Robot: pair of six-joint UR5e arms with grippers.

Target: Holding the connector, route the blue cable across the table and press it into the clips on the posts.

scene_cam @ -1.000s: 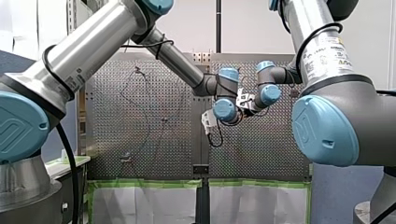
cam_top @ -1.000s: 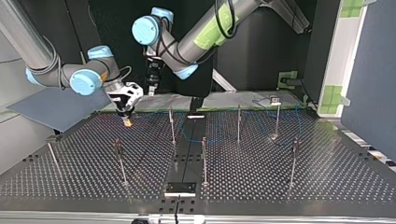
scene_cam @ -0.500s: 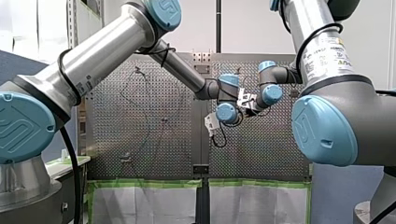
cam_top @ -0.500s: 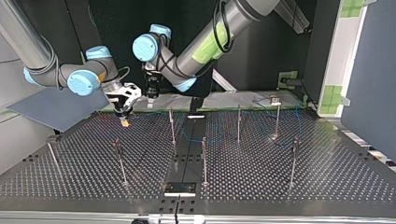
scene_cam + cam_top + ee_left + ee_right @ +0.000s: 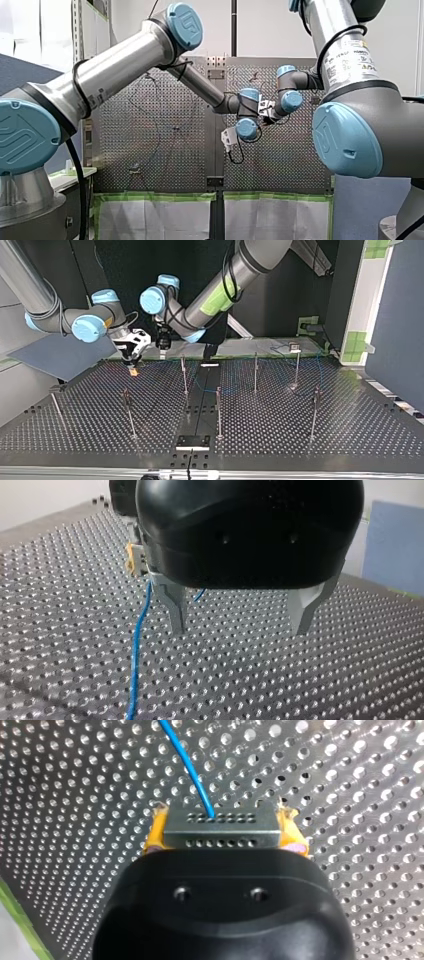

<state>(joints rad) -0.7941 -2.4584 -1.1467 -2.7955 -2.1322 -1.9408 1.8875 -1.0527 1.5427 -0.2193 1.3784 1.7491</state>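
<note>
- Perforated metal table (image 5: 300,430) lies under both arms. Over its far left part in the top view, the right gripper (image 5: 222,836) pinches the connector (image 5: 220,822) between its yellow pads (image 5: 154,839) (the connector is a grey block with rows of small holes).
- The blue cable (image 5: 192,770) leaves the middle of the connector's face and runs away over the table's holes.
- The left gripper (image 5: 239,626) hangs just beside the right one. Its metal fingers (image 5: 172,605) are spread wide above the table with nothing between them.
- In the left wrist view the cable passes beside one finger, outside the gap, and runs on along the surface.
- Farther out, thin upright posts (image 5: 255,372) stand apart across the table. In the top view a faint line of blue cable shows low among the middle ones (whether it sits in any clip cannot be told).
</note>
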